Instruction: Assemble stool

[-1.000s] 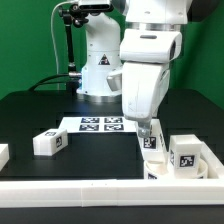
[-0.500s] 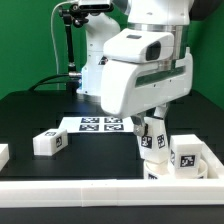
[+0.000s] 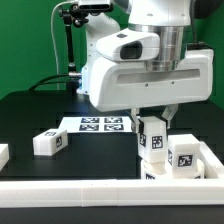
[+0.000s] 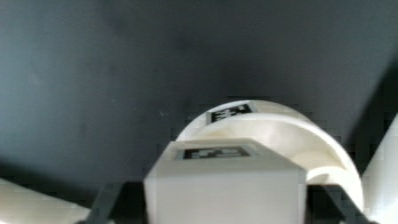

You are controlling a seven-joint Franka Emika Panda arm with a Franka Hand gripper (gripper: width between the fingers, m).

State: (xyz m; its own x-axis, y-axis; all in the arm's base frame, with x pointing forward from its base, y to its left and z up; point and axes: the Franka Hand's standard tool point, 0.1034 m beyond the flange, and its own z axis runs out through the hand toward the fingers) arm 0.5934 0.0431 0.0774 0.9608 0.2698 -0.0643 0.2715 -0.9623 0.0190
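My jaws clamp upright white oblong plastic block leg (image 3: 152, 140), tag visible, over white round plastic disc seat (image 4: 302, 130), exterior view's right of black table (image 3: 30, 115); contact unclear.

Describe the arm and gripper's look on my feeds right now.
The arm has glossy white, rounded shells with a dark seam band and a grey metal ring at the wrist. The gripper carries short dark fingers. A dark cable shows along the arm.
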